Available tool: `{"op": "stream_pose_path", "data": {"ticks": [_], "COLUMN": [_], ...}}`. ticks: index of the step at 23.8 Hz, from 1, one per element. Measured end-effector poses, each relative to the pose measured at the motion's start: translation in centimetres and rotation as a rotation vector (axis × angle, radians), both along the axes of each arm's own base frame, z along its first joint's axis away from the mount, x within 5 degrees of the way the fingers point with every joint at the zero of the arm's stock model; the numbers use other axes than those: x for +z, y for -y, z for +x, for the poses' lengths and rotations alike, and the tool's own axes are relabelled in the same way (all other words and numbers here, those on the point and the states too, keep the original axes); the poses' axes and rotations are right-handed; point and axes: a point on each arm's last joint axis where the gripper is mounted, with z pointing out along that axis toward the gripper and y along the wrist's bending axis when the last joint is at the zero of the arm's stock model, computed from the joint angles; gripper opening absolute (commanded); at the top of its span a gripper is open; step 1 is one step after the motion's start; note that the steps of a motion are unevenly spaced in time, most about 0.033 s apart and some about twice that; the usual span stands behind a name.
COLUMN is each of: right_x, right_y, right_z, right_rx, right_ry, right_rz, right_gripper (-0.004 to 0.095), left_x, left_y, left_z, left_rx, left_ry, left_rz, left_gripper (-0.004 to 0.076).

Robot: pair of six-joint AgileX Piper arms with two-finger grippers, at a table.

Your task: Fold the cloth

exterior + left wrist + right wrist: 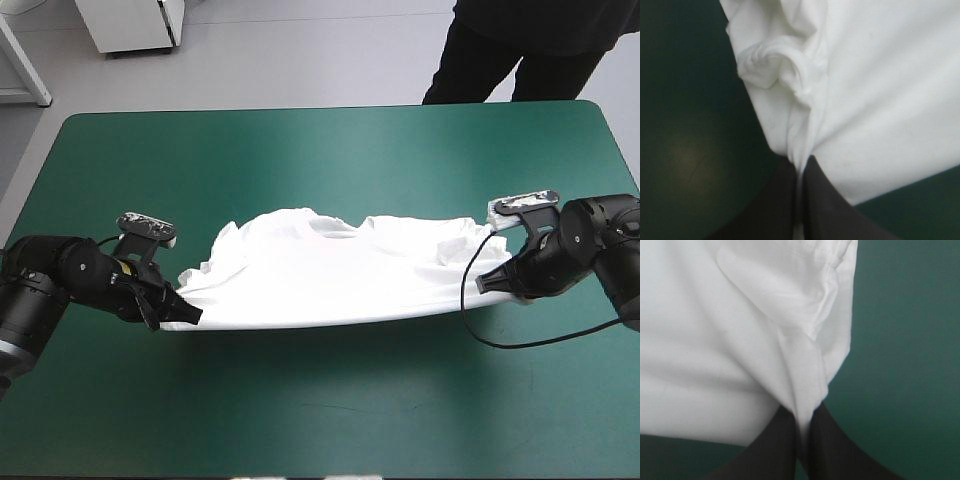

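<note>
Well, white T-shirt (330, 275) between both grippers (190, 313) (483, 283)

The place looks like a robotics lab or test room. A counter (330, 420) under a plain teal-green cover (300, 160) fills the high view. The black left arm (60, 285) and right arm (600, 250) reach in from its two sides. The left end effector (190, 315) and the right end effector (487, 282) each pinch one end of a white T-shirt (330, 270). Beyond the counter lies a bare pale grey floor (300, 60), with a white cabinet (135, 22) and a white frame leg (25, 65) standing on it.
</note>
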Motion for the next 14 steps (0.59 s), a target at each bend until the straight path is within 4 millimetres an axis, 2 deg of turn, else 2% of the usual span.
{"op": "stream_pose_path", "data": {"ticks": [4, 11, 14], "right_x": [1.6, 0.5, 0.4], "right_y": [0.0, -0.5, -0.7], "right_z": [1.3, 6.2, 8.9], "right_rx": [-0.006, -0.003, -0.001], "right_ry": [0.076, 0.098, 0.121], "right_rz": [-0.003, -0.031, -0.048], "right_gripper": [-0.0017, -0.0017, -0.0017], "left_x": [1.5, 1.3, 1.1], "left_y": [0.1, 0.4, 0.5], "left_z": [1.3, 5.3, 7.6], "left_rx": [0.035, 0.064, 0.077], "left_ry": [0.113, 0.202, 0.243], "left_rz": [-0.018, 0.001, 0.023], "left_gripper": [-0.0022, -0.0022, -0.0022]}}
